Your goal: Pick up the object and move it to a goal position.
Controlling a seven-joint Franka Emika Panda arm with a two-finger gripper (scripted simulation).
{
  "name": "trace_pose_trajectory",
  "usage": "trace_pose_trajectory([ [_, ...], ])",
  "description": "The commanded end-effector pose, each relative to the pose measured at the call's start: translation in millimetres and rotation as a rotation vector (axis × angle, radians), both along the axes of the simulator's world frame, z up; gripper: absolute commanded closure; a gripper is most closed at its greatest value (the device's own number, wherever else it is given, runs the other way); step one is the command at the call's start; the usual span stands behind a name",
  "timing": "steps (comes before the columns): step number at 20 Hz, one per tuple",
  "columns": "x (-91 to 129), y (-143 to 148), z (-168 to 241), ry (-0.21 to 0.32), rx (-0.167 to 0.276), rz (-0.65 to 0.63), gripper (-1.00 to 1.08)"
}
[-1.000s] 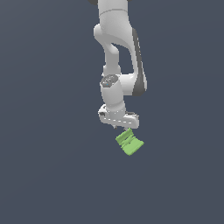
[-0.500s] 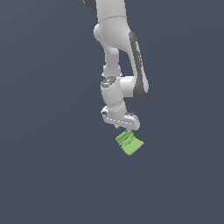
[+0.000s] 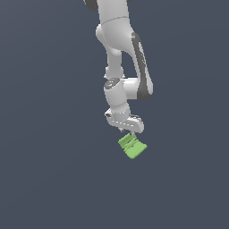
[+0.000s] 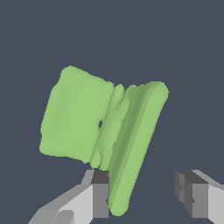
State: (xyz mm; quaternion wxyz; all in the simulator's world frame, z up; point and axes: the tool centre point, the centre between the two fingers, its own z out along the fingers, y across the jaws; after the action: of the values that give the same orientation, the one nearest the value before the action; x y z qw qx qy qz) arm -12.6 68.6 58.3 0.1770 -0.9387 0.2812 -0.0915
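Wrist view shows my gripper [image 4: 146, 197] with its fingers [image 4: 100, 194] apart, the gap between them wider than the one ridge of the object [image 4: 103, 124] that reaches down into it. One finger sits right against that ridge; the other stands well clear, with only dark background between. So I am not clamped on anything.

From the exterior view, my gripper [image 3: 129, 129] hangs just above the object [image 3: 132, 146], which lies tilted on the dark ground directly beneath my hand.

I judge the step in hand to be the approach for the grasp (the pick itself is not yet done). The next move, as I read it, calls for shifting sideways so that both fingers straddle a part they can span, then going lower and closing. The piece looks skewed relative to my fingers, so a twist of the wrist may help too.

No containers show in either view, and I cannot make out any goal marker.
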Motion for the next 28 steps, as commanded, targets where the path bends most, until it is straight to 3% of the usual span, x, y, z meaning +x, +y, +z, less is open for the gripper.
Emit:
trace_pose_trajectory([
  [1,-1.1,9.4,3.3,-0.002,0.003,0.015,-0.2],
  [10,-1.2,11.2,2.9,-0.008,0.015,-0.003,-0.2],
  [22,-0.2,9.3,-1.3,-0.045,0.104,-0.157,-0.2],
  [28,0.2,8.8,-1.2,-0.054,0.127,-0.195,-0.2],
])
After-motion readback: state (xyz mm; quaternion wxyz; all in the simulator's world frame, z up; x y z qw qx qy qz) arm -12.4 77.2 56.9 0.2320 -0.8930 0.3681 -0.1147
